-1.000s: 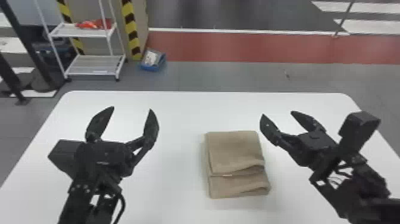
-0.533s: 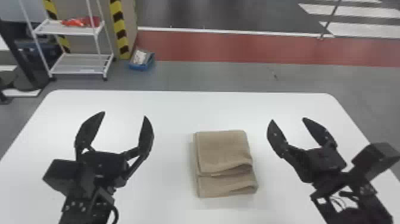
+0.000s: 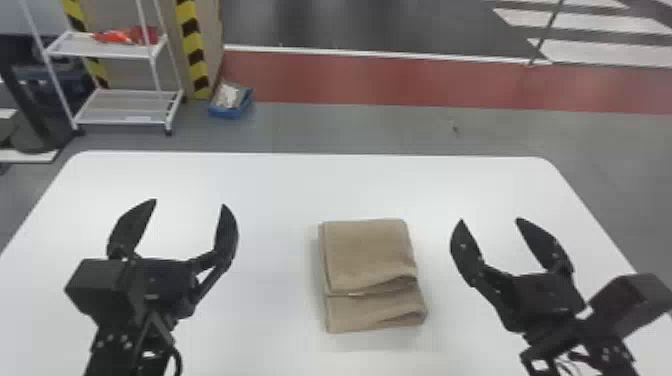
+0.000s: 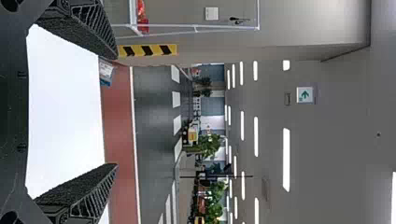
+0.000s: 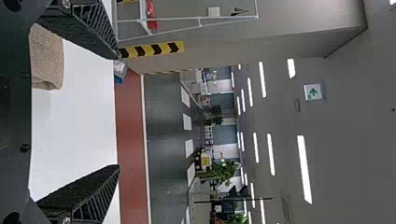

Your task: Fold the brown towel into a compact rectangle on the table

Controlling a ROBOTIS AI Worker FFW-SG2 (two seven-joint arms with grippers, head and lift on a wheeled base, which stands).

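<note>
The right hand [image 3: 490, 219] has drawn away from the towel [image 3: 370, 255] and back toward the robot; a second ago its nearer finger was close beside the cloth, and now there is a clear gap. The left hand [image 3: 190, 202] has stayed about where it was, on the towel's other side. The surface [image 3: 280, 200] and the room have slid leftward in the head view, so the camera itself seems to be turning, while the folds of the towel look the same as before. Both hands are spread wide, with nothing held between their fingers. I take this to mean the folding is all but done and the right arm is backing off. The towel lies flat on the white surface between the two hands, stacked into a small, near-rectangular bundle. Its top layer stops short of the side facing the robot, leaving a strip of the layer below in view, and the near right corner bulges slightly. If anything is left, it would be a light press or straightening there, at the risk of dragging the layers apart. Past the surface stand a white rack [image 3: 135, 107], a striped post [image 3: 192, 45] and a blue box [image 3: 230, 111] on the grey floor, with a red band [image 3: 350, 75] beyond.
</note>
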